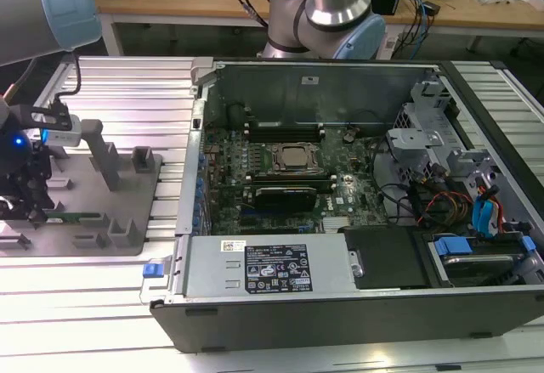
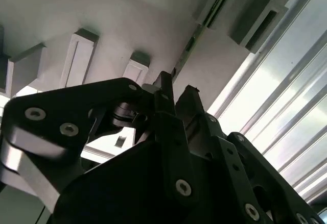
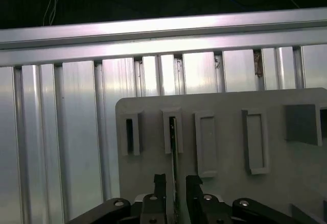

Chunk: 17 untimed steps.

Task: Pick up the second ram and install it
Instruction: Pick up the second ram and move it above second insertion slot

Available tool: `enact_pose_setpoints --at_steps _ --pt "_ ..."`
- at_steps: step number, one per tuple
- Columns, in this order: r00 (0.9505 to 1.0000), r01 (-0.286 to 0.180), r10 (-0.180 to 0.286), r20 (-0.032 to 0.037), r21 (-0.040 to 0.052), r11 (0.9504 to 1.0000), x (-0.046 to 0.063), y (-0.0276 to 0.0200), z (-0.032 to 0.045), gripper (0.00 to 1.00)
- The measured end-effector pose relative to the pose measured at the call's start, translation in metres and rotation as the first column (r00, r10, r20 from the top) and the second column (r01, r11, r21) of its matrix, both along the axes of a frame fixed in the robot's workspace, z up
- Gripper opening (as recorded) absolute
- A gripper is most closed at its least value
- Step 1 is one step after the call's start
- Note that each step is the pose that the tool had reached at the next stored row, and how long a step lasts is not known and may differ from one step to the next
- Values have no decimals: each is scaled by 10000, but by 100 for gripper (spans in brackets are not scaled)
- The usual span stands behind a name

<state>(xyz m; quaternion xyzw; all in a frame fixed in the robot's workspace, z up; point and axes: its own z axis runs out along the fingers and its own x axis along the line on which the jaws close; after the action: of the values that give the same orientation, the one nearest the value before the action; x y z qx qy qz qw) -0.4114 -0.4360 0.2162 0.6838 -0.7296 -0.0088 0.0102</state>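
At the exterior view's left, my tool (image 3: 175, 179), spread apart, straddles the memory stick (image 3: 173, 152). It stands slotted in a gray holder (image 3: 230, 188).

Computer case (image 1: 357, 326): lies open on slatted aluminium table (image 1: 127, 84), interior facing up.
Motherboard (image 1: 223, 154): sits flat on case floor.
Square silver processor (image 1: 295, 158): seated near board centre.
Black expansion card (image 1: 289, 196): stands just beside processor, on the side toward the white-labelled cover (image 1: 279, 268).
Drive bay (image 1: 476, 211): fills case end at the exterior view's right, fitted with blue latches.
Red and black cables (image 1: 422, 203): lie beside bay.
Grey fixture plate (image 1: 93, 211): rests on table at the exterior view's left, carries upright posts (image 1: 106, 165) and, in the first wrist view, raised rectangular holders (image 3: 205, 143).
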Motion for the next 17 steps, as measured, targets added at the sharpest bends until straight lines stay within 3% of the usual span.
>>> enact_pose_setpoints --at_steps 3,4,8,14,16,17 --pt "9963 -862 862 2 1 9963 0 0 -20 28" --pt "9955 -948 948 1 1 9955 0 4 -30 28" --pt "9953 -972 972 -2 -30 9953 0 21 -76 28" --pt "9953 -972 972 -2 -32 9953 0 21 -76 28" --pt "9953 -973 973 -2 -33 9953 0 21 -76 19" --pt "9953 -973 973 -2 -33 9953 0 21 -76 19"
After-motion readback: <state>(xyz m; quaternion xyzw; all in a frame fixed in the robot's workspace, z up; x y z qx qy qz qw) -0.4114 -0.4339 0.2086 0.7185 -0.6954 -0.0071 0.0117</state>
